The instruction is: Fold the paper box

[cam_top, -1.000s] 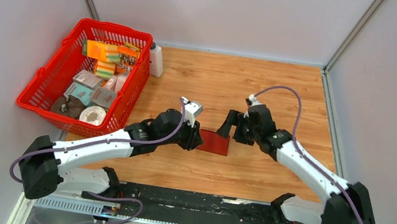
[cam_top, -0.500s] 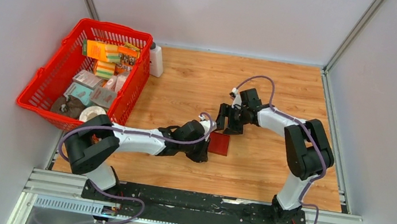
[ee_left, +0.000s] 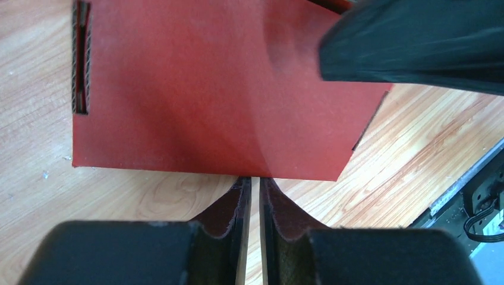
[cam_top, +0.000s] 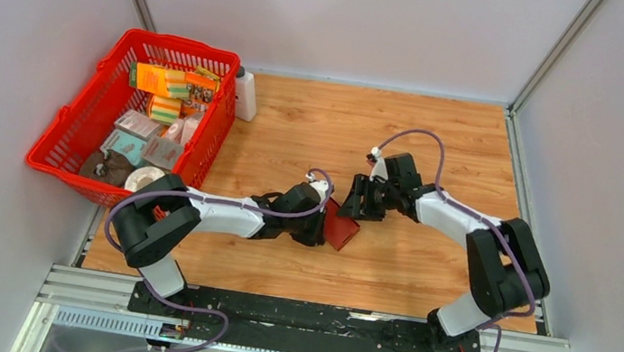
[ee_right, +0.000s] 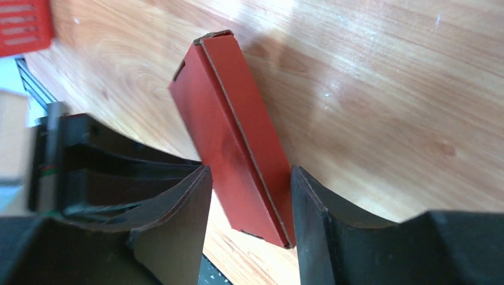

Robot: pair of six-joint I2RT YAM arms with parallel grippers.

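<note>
Three changes | paper box (cam_top: 340, 226) now tilted | left gripper (ee_left: 254, 179) narrowed, grip unclear | right gripper (ee_right: 251, 170) half-open, straddling it

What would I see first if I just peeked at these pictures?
First, the dark red paper box in the middle of the wooden table. The left fingers are right at its edge, and the right fingers stand on either side of it. Next you would spot the big red basket at the table's far left, full of packages.
</note>
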